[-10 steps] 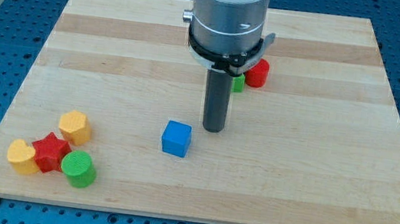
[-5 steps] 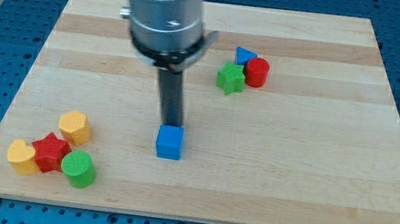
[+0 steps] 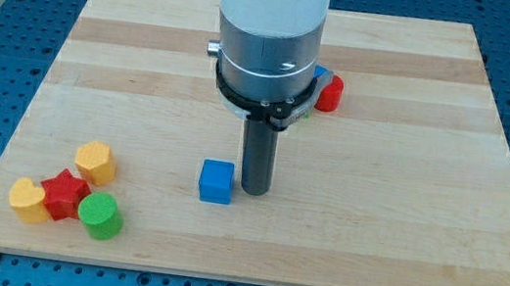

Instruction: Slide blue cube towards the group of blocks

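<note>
The blue cube (image 3: 216, 181) sits on the wooden board, a little below its middle. My tip (image 3: 252, 192) rests on the board just to the cube's right, close beside it with a narrow gap. The group of blocks lies at the view's lower left: a yellow block (image 3: 94, 160), a red star (image 3: 63, 193), a yellow heart-shaped block (image 3: 27, 200) and a green cylinder (image 3: 99, 215).
A red cylinder (image 3: 329, 93) stands at the upper right of the arm, with a green block (image 3: 305, 110) and a blue block (image 3: 320, 73) mostly hidden behind the arm's body. The board (image 3: 408, 183) has blue pegboard around it.
My tip went from the cube's upper right to just above it, nudging the cube slightly left and down, then came round to the cube's right side.
</note>
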